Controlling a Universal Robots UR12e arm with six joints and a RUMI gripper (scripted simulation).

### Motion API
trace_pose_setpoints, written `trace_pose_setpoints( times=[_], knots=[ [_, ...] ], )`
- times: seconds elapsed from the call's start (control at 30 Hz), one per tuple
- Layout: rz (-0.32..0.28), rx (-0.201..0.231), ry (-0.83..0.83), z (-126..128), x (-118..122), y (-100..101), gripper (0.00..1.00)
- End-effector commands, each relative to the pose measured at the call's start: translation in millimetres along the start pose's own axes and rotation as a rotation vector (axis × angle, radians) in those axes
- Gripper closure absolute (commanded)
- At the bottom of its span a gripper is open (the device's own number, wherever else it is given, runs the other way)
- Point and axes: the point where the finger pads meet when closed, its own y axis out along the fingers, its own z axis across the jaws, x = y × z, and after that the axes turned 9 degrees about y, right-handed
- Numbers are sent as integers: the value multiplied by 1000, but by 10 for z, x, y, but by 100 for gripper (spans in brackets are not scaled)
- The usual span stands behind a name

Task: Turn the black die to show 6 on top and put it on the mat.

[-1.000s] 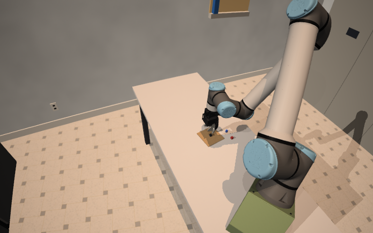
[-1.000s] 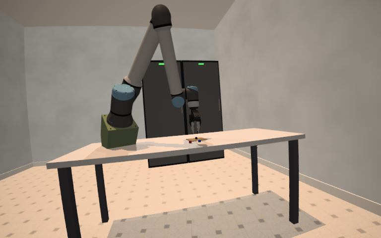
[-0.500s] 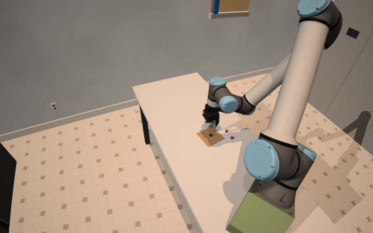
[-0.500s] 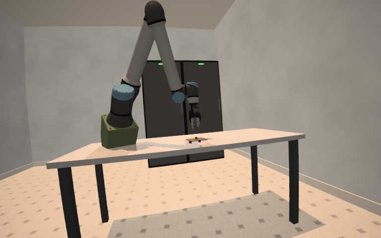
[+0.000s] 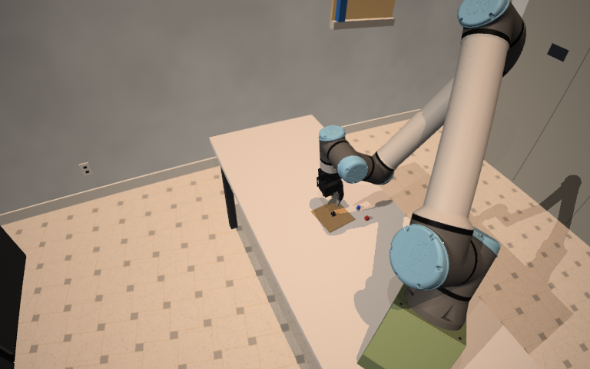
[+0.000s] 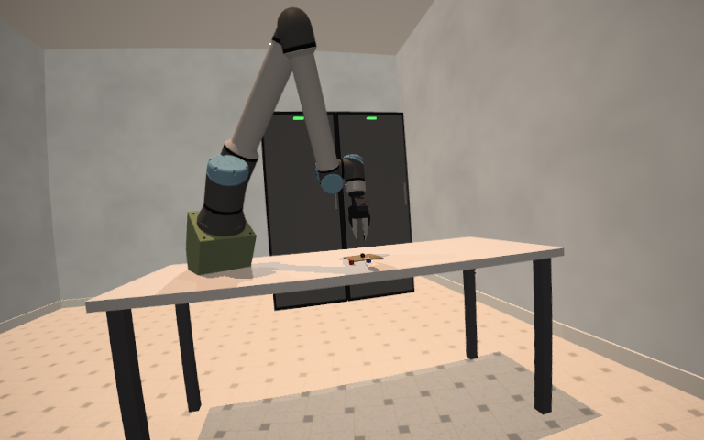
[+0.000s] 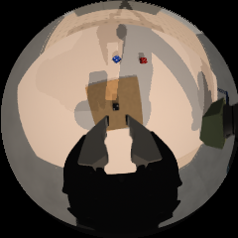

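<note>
The black die (image 5: 333,213) (image 6: 362,255) (image 7: 115,106) rests on the brown mat (image 5: 330,224) (image 6: 375,257) (image 7: 131,93), well inside its edges. Its top number is too small to read. My gripper (image 5: 336,204) (image 6: 361,238) (image 7: 117,119) is open with a modest gap and nothing between its fingertips. It hangs above the mat, clear of the black die. The blue die (image 5: 358,207) (image 6: 368,260) (image 7: 116,59) and the red die (image 5: 366,217) (image 6: 351,262) (image 7: 143,60) sit on the table beside the mat. Their top numbers cannot be read.
The arm stands on a green base block (image 5: 408,338) (image 6: 225,254) (image 7: 212,124) at one end of the long pale table (image 5: 261,169) (image 6: 454,251). Arm shadows fall across the table and part of the mat. Dark cabinets (image 6: 303,217) stand behind the table.
</note>
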Motion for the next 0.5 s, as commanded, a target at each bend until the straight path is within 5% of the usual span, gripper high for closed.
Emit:
trace_pose_setpoints(
  times=[0.0,0.47],
  knots=[
    [75,-13,2,-4,11,-7,82],
    [134,-27,2,-7,22,-22,82]
  ],
)
